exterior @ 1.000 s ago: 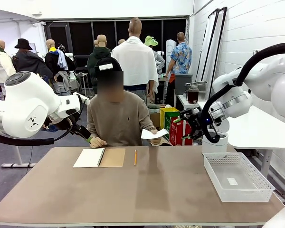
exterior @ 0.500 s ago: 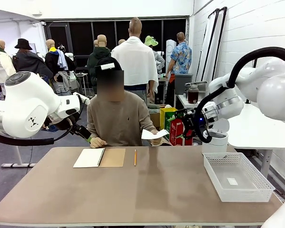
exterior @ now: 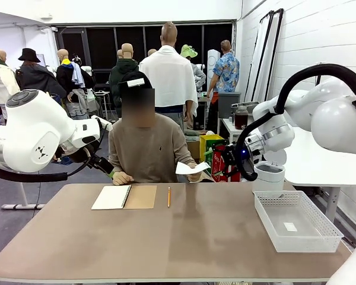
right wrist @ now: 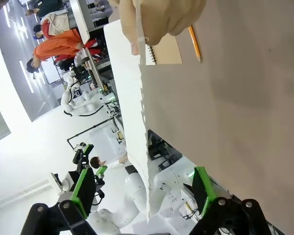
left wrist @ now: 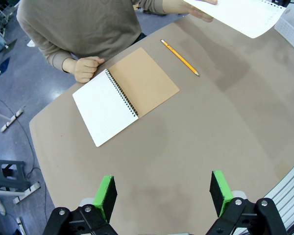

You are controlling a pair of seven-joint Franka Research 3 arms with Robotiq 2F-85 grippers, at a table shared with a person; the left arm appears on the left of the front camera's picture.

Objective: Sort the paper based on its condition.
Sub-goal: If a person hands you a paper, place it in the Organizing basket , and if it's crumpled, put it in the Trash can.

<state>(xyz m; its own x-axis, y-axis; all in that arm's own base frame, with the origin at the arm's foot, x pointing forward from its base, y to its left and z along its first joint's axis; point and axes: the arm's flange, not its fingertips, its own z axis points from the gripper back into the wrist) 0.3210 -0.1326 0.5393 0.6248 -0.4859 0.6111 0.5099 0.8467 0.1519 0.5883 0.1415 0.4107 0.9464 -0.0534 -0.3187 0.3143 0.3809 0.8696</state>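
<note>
- My right arm arches in from the right edge of the front view, wrist held level, and my right gripper (right wrist: 142,188) points toward picture left at the paper (exterior: 193,168).
- Its jaws stand wide apart, nothing between the pads touching them.
- In the right wrist view, the paper runs edge-on down the middle, its lower end in the gap between my fingers, and the person's hand (right wrist: 161,19) pinches it at the top.
- My left arm bulks at the left of the front view, wrist tucked low.
- My left gripper (left wrist: 164,191) looks down on the table (left wrist: 225,112), jaws spread and empty.
- In the left wrist view, an open spiral notebook (left wrist: 125,93) lies upper left and a pencil (left wrist: 180,58) right of it.
</note>
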